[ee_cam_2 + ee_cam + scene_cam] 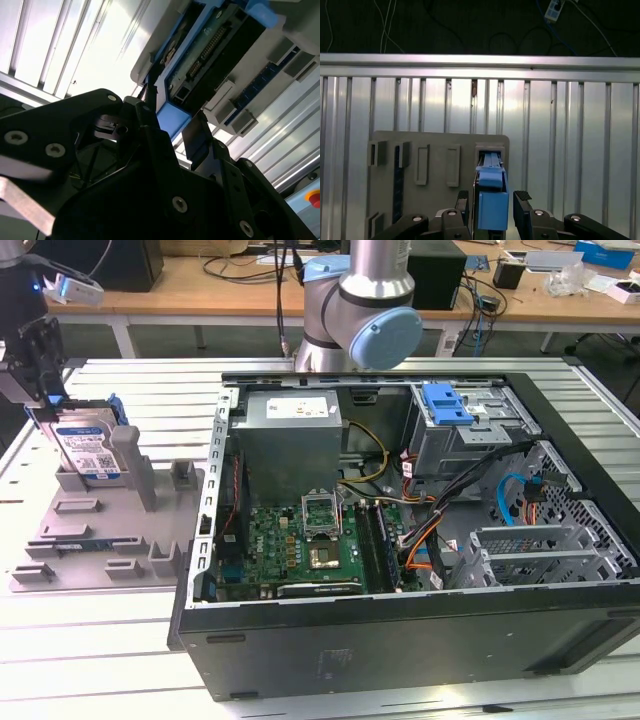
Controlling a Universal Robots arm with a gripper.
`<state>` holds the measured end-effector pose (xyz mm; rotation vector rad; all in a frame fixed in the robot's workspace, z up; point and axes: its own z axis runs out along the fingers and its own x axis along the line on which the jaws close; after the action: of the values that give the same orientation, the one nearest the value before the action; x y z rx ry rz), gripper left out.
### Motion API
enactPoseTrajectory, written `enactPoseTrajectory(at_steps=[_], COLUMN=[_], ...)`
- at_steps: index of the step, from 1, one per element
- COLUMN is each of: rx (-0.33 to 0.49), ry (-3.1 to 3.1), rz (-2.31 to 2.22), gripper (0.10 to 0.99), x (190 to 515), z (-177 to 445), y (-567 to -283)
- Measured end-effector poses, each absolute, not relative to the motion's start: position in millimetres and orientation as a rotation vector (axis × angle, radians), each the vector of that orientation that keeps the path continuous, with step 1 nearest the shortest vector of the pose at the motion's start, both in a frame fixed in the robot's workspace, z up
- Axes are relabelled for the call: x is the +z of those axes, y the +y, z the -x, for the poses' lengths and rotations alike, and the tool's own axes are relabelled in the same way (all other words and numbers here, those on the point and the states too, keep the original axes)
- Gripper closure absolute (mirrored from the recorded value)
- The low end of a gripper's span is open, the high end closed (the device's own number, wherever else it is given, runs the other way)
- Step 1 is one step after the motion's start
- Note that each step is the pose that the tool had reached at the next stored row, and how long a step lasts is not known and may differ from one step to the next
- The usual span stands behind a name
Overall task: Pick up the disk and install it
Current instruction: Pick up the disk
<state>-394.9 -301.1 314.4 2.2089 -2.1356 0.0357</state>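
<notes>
Disk point(90, 445): stands on edge in a slot at the far end of the grey holder point(120, 530), on the exterior view's left. Label face is toward the camera and a blue rail runs along the edge. It is seated in the holder, not lifted.

In the first wrist view I look straight down the disk point(491, 170) and see its blue rail end, which sits in a rectangular pocket at the holder's point(440, 150) edge. In the second wrist view the disk point(215, 45) shows its connector side, blue rail below it.

Gripper point(45, 400): right over the disk's top edge in the exterior view, at the upper corner nearest the exterior view's left. In the first wrist view the gripper point(493, 196) straddles the blue rail with its black fingers point(522, 200) spread, one on each side. I note a thin dark gap between the rail and one finger, so I log it as apart, not clamped. The second wrist view has the gripper point(173, 120) flanking the same blue end.

Surroundings: the holder lies on the slatted aluminium table point(100, 640), just beside the opened computer case point(400, 640). Inside the case I see the power supply point(290, 440), the motherboard point(300, 540) and a drive cage with a blue tab point(445, 405) on the far side. The arm's base joint point(370, 320) stands behind the case
</notes>
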Motion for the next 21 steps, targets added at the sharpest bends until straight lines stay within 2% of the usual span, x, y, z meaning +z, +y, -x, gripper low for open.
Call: enactPoseTrajectory(at_steps=[21], rx=[0.036], ry=[-2.137], rz=[-2.207], gripper=[0.604], x=[306.9], z=[395.3], y=[-301.1])
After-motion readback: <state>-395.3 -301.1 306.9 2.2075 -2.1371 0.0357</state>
